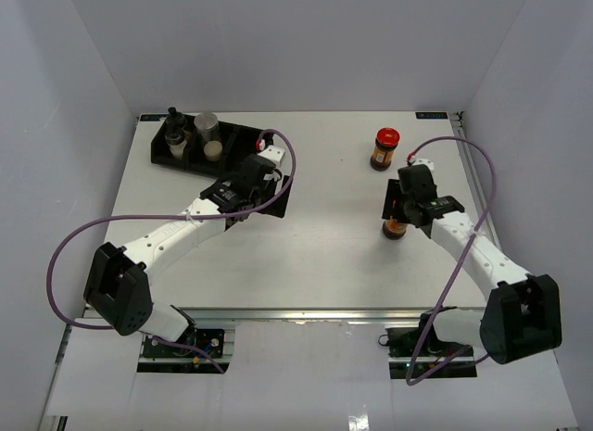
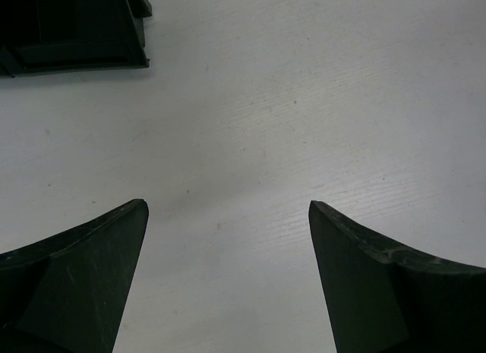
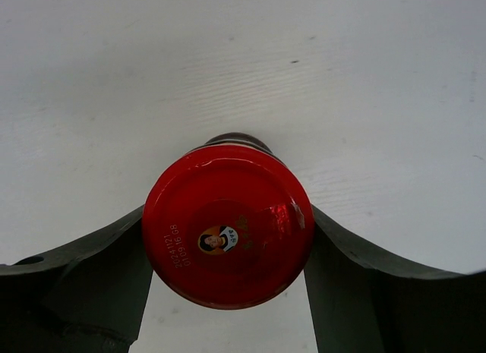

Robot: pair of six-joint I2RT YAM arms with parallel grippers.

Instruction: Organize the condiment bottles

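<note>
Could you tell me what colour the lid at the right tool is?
The jar's lid is red; right wrist view.

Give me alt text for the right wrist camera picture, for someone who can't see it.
A dark jar with a glossy red round lid, seen from straight above, sits between the two dark fingers of the right gripper, which touch the lid's left and right sides. A small portrait sticker marks the lid; behind it is white tabletop.

Red-lidded jar (image 3: 228,228): lid top bore small round portrait emblem (image 3: 218,239); beside it ran two lines of stamped digits (image 3: 176,245), too small to read surely. Nothing else legible.
</note>
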